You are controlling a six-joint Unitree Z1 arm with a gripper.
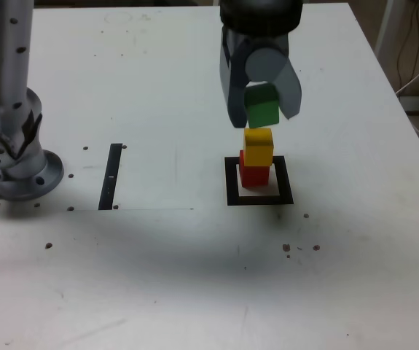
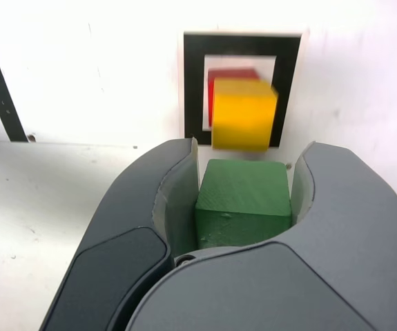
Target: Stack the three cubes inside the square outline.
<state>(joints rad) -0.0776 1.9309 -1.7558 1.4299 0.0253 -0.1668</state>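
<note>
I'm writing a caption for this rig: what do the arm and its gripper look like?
The arm is a silvery grey tube with dark round spots and a rounded, flanged grey base. The gripper is darker grey, with two chunky, curved fingers, paler inner faces and thin seams outlining smooth panels.

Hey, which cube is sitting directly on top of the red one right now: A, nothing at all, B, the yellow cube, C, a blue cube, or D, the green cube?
B: the yellow cube rests on the red cube, while the green cube is between the gripper's jaws.
</note>
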